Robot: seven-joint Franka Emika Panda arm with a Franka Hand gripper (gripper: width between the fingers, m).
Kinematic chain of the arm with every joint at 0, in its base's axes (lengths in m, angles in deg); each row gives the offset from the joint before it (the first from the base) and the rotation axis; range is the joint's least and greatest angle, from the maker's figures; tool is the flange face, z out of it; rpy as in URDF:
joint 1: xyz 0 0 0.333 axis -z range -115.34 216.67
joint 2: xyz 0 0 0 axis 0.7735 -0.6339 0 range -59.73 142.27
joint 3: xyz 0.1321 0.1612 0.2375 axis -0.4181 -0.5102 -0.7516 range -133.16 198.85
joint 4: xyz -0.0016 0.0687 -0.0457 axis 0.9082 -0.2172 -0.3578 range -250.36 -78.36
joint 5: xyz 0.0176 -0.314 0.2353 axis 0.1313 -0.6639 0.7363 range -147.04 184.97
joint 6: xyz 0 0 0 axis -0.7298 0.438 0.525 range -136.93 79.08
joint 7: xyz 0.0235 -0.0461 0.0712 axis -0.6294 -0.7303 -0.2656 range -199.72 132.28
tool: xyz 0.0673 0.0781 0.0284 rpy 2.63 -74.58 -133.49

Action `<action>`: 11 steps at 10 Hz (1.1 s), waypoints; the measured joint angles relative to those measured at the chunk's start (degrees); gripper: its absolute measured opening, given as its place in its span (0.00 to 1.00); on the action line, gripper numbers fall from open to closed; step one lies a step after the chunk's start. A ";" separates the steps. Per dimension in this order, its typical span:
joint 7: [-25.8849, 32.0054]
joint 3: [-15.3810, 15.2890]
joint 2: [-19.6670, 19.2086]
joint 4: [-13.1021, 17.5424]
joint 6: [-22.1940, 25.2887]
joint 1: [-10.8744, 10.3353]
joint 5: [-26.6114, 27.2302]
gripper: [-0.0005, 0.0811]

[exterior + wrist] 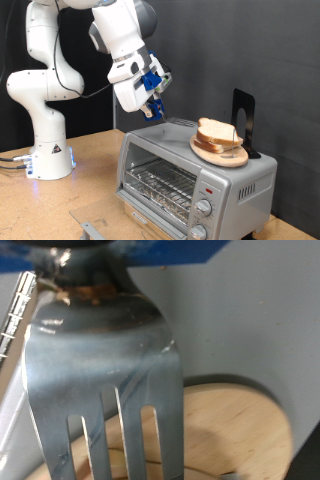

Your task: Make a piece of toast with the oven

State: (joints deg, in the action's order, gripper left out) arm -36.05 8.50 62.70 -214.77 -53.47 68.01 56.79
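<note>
One silver toaster oven (pixel 190 175) anchors the scene, its glass door open, wire rack visible inside, two round knobs and a red light on its front panel. No brand name or lettering can be read on it. On the oven's top sits a round wooden plate (pixel 235 156) carrying the piece of toast (pixel 216 132) leaning on another bread slice (pixel 225 146). The gripper (pixel 155 108) hangs just above the oven's top, towards the exterior view's left of the plate. Its fingers pinch a metal fork (pixel 105 380), tines over the plate's wood in the wrist view.
</note>
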 joint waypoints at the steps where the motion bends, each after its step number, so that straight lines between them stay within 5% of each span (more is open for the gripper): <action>1: -1.12 -0.41 -1.26 0.50 -1.21 0.38 -0.85 0.58; 5: -2.69 -1.65 -6.39 2.87 -4.39 0.66 -3.44 0.58; 11: -5.07 -3.87 -8.60 4.52 -6.33 0.66 -5.34 0.58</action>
State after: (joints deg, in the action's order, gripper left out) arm -41.13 4.63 54.11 -210.25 -59.79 68.66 51.45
